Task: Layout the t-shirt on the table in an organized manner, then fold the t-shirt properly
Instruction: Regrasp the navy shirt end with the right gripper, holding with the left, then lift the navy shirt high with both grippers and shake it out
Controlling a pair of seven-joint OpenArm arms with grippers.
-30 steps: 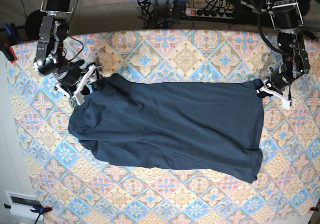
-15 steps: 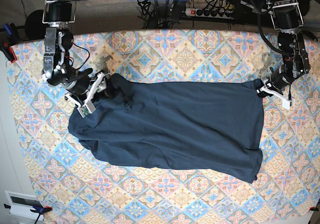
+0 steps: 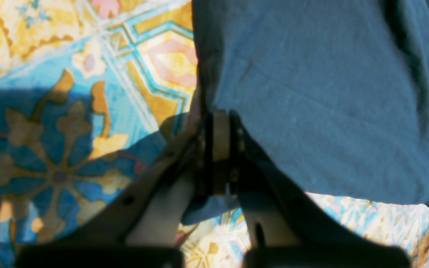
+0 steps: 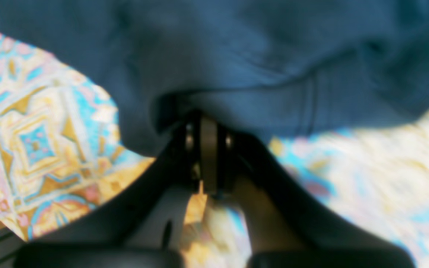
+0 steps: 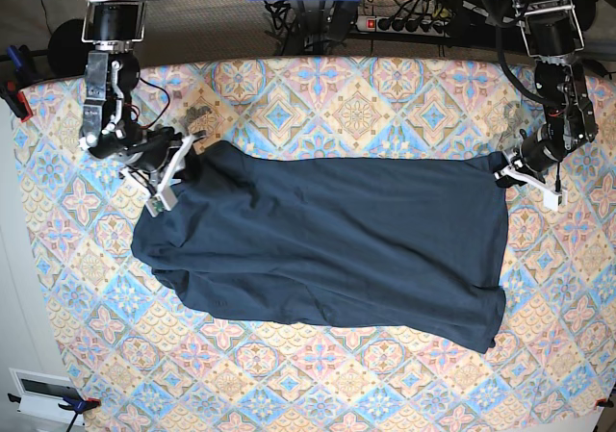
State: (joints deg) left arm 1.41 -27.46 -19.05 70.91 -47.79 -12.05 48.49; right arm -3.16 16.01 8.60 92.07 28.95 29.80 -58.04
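Stage: laying-out, I'd judge, and not finished; no fold is in place yet.
T-shirt position: the t-shirt [image 5: 327, 244] lies spread lengthwise across the middle of the table [image 5: 318, 384], patterned cloth showing on every side of it.
Done so far: the body is opened out broad and mostly flat, its far edge running nearly straight between the two grippers.
Left to do: the end of the t-shirt by the right gripper is bunched and rounded, the near edge sags unevenly; it wants squaring up, then the folding proper.
Left gripper: the left gripper [image 3: 218, 149] has its jaws pressed together on the t-shirt's far corner, fabric pinched between the fingers.
Right gripper: the right gripper [image 4: 203, 156] is clamped tight too, at the t-shirt's opposite far corner, biting a thick hem with stitching showing beside it.
T-shirt material: dark navy, soft, matte knit; drapes limply, creases in shallow ridges near the right gripper.
Table surface: flat cloth printed with pastel blue, pink and cream diamond floral tiles, reaching well beyond the t-shirt.
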